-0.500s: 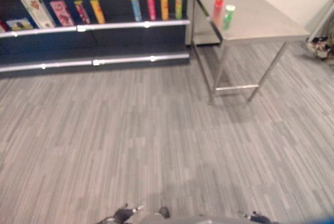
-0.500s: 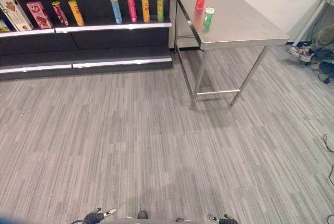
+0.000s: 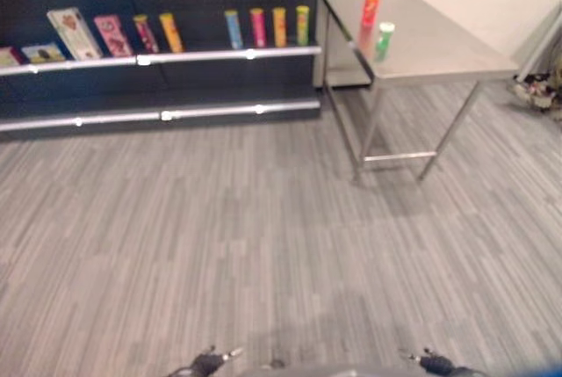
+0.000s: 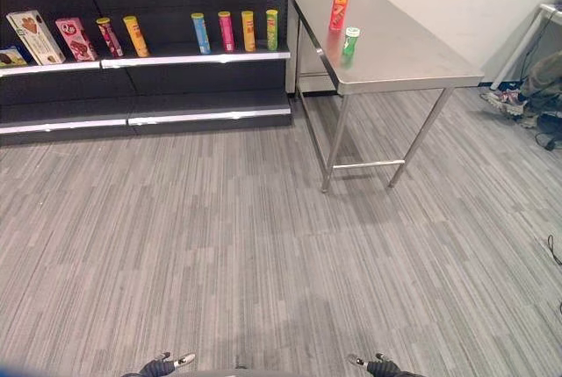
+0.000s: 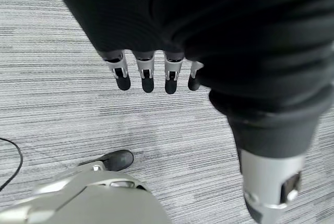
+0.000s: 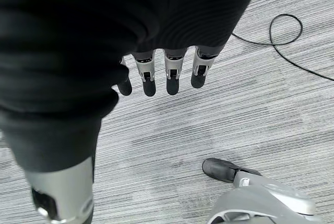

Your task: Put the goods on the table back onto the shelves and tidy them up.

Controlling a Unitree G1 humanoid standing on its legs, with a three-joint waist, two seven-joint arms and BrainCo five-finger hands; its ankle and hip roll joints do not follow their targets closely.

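The grey floor is open in front of the dark shelves and the steel counter, well apart from the robot. On the counter stand a tall red can and a small green can, likely light, stiff and smooth; grip each mid-body. The left robot hand and right robot hand hang relaxed, holding nothing.

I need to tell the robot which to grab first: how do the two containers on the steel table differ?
The red canister is tall, with a yellow lid; the green container is much shorter, with a white lid. The red canister stands farther back on the table; the green container stands nearer the front. Both stand upright, apart from each other, near the table's shelf-side edge.
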